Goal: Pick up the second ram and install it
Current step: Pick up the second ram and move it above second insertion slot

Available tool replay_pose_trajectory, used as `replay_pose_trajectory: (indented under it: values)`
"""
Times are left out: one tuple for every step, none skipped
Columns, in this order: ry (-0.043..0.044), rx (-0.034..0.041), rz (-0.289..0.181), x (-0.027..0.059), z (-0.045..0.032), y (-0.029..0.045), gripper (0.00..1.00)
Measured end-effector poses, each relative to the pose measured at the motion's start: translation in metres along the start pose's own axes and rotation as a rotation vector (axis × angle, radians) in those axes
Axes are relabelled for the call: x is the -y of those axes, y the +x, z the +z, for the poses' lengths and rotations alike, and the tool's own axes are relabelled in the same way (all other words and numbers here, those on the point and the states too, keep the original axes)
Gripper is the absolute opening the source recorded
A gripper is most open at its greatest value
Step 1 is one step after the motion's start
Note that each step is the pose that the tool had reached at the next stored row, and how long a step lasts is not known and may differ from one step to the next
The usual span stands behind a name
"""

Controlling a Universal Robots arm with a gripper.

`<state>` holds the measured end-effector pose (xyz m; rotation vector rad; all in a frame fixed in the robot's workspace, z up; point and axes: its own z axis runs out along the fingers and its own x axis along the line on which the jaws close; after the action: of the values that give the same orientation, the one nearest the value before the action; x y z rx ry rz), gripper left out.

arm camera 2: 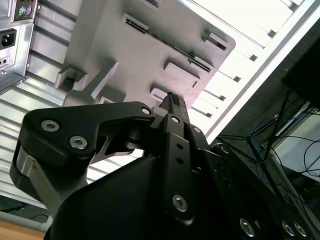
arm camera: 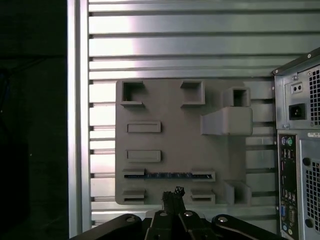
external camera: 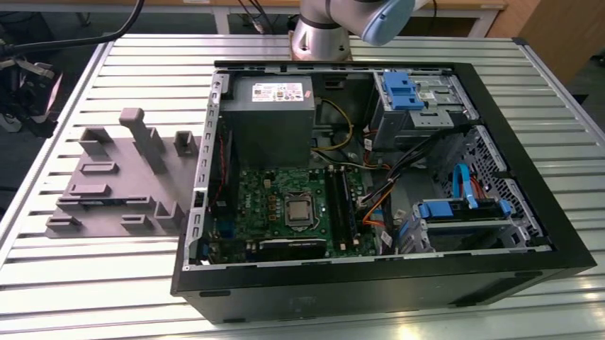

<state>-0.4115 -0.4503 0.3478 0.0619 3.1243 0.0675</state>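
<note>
Gripper [arm camera: 172, 194] hangs over the grey tray [arm camera: 150, 105] — jaws closed together, empty — second ram [arm camera: 167, 175] lying in the tray's slot.

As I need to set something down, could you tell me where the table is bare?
Bare slats of the table lie between the grey fixture tray and the near and far edges, at the exterior view's left. Crowded: the tray, holding the second ram, and the cable-filled computer case.

A robotics lab: opened computer case [external camera: 378, 287] on a slatted aluminium bench [external camera: 161, 65].
</note>
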Motion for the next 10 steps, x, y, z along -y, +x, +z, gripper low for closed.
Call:
replay_pose_trajectory:
  values:
    - [-0.0001,-0.0002,-0.005,0.0001,0.0000,0.0001,0.11]
    - [-0.0001,-0.0004,-0.010,0.0001,0.0000,0.0001,0.11]
    - [-0.0002,-0.0006,-0.014,0.0001,0.0000,0.0001,0.11]
    - [-0.0003,-0.0008,-0.018,0.0001,0.0000,0.0001,0.11]
    - [-0.0004,-0.0010,-0.023,0.0001,0.0000,0.0001,0.11]
    - [-0.0004,-0.0012,-0.027,0.0001,0.0000,0.0001,0.11]
    - [-0.0005,-0.0014,-0.033,0.0001,0.0000,0.0002,0.11]
    - [-0.0006,-0.0017,-0.039,0.0002,0.0000,0.0002,0.11]
    - [-0.0007,-0.0020,-0.046,0.0002,0.0000,0.0002,0.11]
    - [-0.0009,-0.0022,-0.052,0.0002,0.0000,0.0002,0.11]
